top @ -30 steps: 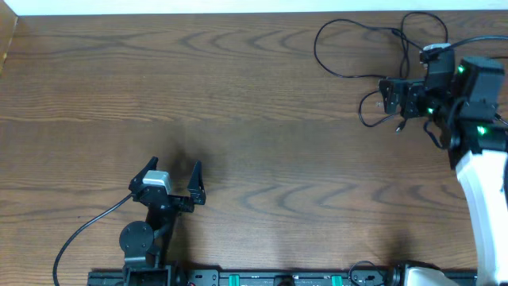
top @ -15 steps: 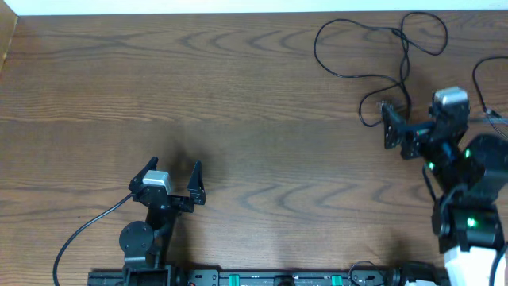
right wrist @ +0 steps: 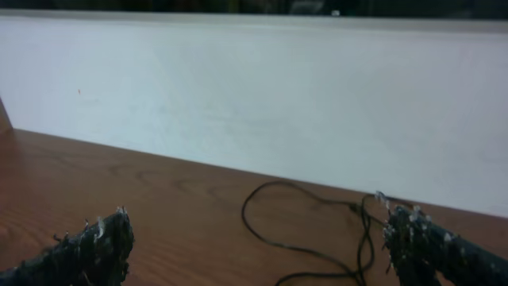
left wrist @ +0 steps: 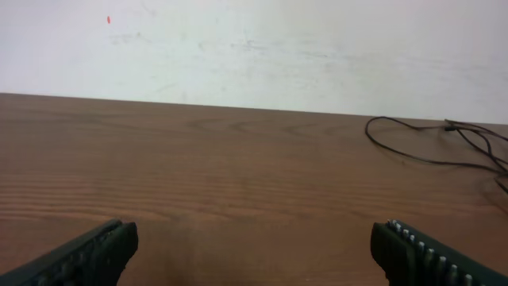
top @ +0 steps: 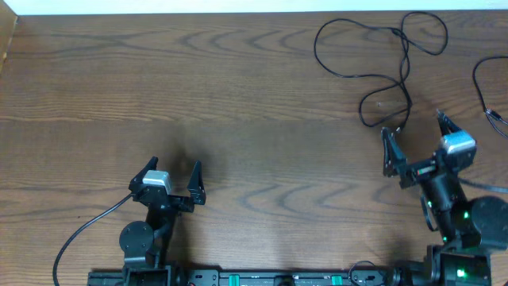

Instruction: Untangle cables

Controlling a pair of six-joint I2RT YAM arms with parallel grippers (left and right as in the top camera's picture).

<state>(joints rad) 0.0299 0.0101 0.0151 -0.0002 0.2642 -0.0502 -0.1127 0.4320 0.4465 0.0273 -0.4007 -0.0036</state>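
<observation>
While the cables (top: 379, 59) lie in loose black loops at the far right of the counter (top: 238, 95), some strands cross one another, so the untangling looks unfinished. Another strand (top: 488, 91) curves off at the right edge. Right hand (top: 417, 143) sits just short of the loops, fingers apart, holding nothing. Left hand (top: 171, 176) rests well away, also spread and empty. No containers are visible.

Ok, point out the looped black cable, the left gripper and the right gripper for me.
looped black cable (top: 359, 74), overhead view, on the lower run of the big loop.
left gripper (top: 171, 173), overhead view, midway between its fingertips.
right gripper (top: 414, 135), overhead view, midway between its fingertips.
</observation>
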